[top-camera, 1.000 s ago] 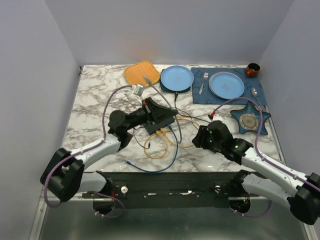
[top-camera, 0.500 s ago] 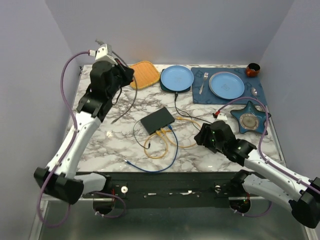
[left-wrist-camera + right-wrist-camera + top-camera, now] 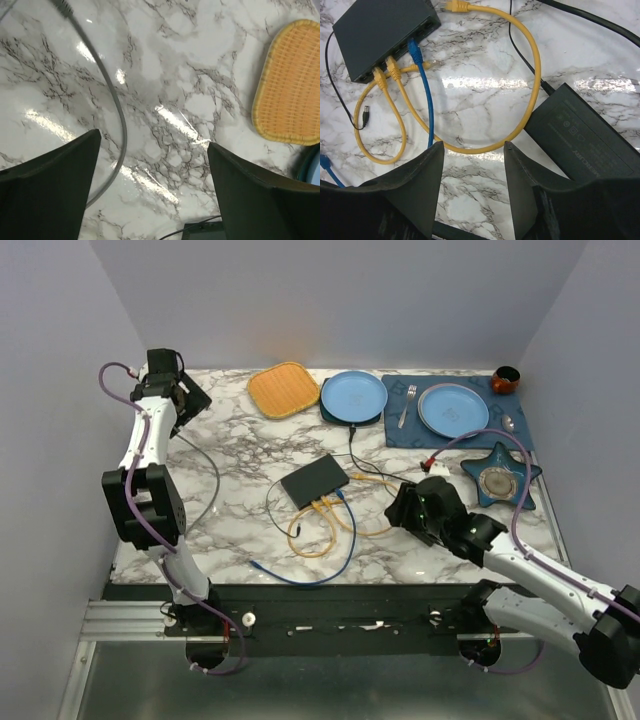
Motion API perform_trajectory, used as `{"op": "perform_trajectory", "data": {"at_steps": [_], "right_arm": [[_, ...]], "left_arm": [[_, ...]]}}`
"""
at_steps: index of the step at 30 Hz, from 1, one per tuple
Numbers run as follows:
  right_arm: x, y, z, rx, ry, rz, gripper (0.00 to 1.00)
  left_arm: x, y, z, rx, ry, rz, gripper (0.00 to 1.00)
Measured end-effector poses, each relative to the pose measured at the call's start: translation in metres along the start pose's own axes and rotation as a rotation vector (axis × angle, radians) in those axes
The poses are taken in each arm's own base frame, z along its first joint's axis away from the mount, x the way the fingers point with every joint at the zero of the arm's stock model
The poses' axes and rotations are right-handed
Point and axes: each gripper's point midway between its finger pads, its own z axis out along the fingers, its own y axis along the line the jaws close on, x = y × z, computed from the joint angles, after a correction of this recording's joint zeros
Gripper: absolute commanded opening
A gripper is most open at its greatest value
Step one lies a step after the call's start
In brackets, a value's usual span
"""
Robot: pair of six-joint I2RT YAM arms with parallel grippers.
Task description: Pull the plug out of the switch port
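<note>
Right wrist view has the right gripper (image 3: 473, 150) half spread and empty, hovering just near of the switch (image 3: 380, 32) at table centre, whose near edge holds a blue plug (image 3: 414, 49) and two yellow plugs (image 3: 393, 64). Left gripper (image 3: 152, 142) hangs wide apart, empty, far left. Best pinch a plug's body, not its cord, and draw straight out.

Only readable bit is on the black power brick (image 3: 585, 145): small pale print along one edge, looks like MERCURY. The rest is too tiny.
</note>
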Motion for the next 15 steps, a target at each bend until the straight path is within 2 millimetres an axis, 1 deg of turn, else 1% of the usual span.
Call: {"op": "perform_trajectory", "data": {"at_steps": [2,4,6,8,9,10,11,12,13,14,15], "right_arm": [[-0.002,0.003,0.003,-0.004,0.001,-0.007,0.61],[-0.001,0.004,0.007,-0.006,0.005,-0.016,0.61],[0.002,0.004,0.013,-0.001,0.019,-0.027,0.60],[0.007,0.006,0.022,0.002,0.047,-0.039,0.57],[0.009,0.007,0.027,0.004,0.062,-0.042,0.51],[0.011,0.009,0.031,0.003,0.077,-0.046,0.48],[0.013,0.012,0.037,-0.001,0.092,-0.051,0.45],[0.013,0.015,0.041,-0.005,0.104,-0.054,0.40],[0.014,0.017,0.045,-0.008,0.115,-0.057,0.38],[0.014,0.021,0.051,-0.012,0.125,-0.057,0.36],[0.013,0.024,0.055,-0.014,0.134,-0.059,0.33]], "left_arm": [[-0.012,-0.001,0.002,-0.014,-0.019,0.000,0.99],[-0.014,0.001,-0.002,-0.022,-0.022,-0.003,0.99],[-0.008,0.003,-0.006,-0.019,-0.020,0.001,0.99],[0.012,0.002,-0.012,0.006,-0.012,0.020,0.99],[0.030,-0.003,-0.018,0.030,0.000,0.039,0.97],[0.054,-0.010,-0.025,0.067,0.019,0.068,0.94],[0.084,-0.024,-0.034,0.121,0.044,0.111,0.86],[0.111,-0.036,-0.042,0.174,0.075,0.152,0.82],[0.148,-0.055,-0.053,0.254,0.114,0.207,0.77],[0.172,-0.066,-0.059,0.306,0.145,0.246,0.65],[0.209,-0.078,-0.068,0.366,0.197,0.295,0.58]]}}
